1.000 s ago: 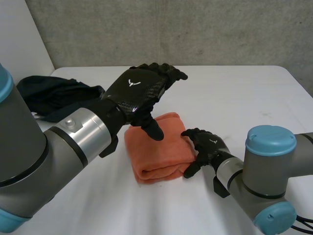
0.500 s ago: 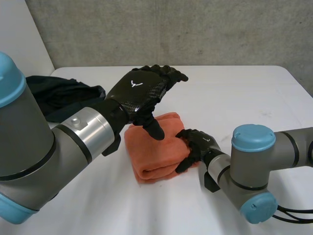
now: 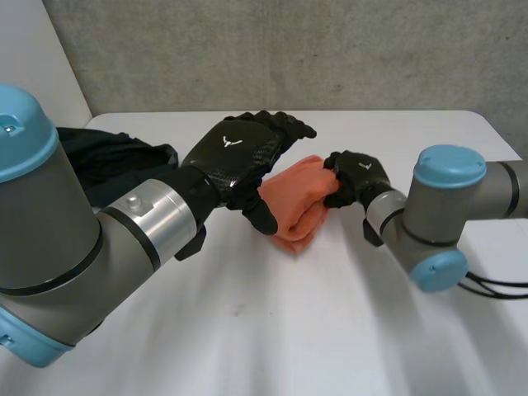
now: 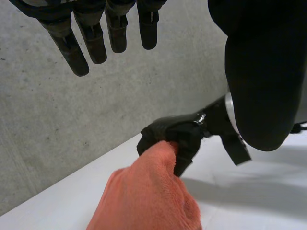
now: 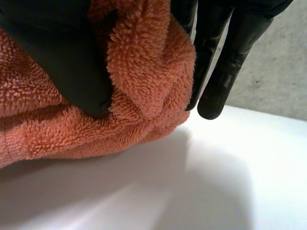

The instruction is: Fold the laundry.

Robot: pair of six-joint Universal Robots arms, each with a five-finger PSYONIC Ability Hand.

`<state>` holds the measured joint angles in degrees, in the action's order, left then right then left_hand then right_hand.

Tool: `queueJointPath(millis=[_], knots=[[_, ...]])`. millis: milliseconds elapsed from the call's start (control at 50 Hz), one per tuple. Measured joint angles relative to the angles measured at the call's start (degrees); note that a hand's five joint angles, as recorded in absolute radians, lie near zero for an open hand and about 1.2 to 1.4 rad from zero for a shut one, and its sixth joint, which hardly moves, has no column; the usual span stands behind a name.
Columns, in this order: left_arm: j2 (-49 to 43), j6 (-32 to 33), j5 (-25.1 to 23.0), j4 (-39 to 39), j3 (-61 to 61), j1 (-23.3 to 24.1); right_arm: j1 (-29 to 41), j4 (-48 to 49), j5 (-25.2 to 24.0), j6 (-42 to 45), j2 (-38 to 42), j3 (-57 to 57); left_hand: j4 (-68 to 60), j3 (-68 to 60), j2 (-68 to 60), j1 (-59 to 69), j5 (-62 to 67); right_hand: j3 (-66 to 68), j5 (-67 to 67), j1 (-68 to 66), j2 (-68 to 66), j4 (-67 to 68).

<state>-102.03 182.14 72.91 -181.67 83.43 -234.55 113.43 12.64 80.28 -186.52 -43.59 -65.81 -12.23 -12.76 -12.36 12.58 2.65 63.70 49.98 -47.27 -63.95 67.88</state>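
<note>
And there the right hand (image 3: 352, 176) was clamped on one end of the folded orange towel (image 3: 295, 202), that end raised above the middle of the table (image 3: 313, 330), the left hand (image 3: 239, 157) hovering loose-fingered beside it, and gripped so lopsidedly, I reckoned the folds could sag and spill open.

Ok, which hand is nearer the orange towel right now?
Right. The right hand has its fingers closed on one end of the orange towel; the left hand hovers open just above the towel, holding nothing.
</note>
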Motion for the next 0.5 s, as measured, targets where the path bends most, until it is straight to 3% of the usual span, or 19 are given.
queueJointPath(millis=[280, 500], knots=[[-3.5, -0.01, 2.8, 0.09, -1.09, -0.06, -14.42, -9.13, -3.94, 9.08, 17.21, 30.38, 0.0, 0.0, 0.0, 0.0, 0.0, 0.0, 0.0, -0.29, -0.26, 0.01], [-5.22, -0.03, 3.01, 0.09, -1.27, -0.06, -29.15, -11.72, -7.27, 11.91, 24.64, 43.5, 0.0, 0.0, 0.0, 0.0, 0.0, 1.06, 0.0, -0.26, -0.79, 0.02]])
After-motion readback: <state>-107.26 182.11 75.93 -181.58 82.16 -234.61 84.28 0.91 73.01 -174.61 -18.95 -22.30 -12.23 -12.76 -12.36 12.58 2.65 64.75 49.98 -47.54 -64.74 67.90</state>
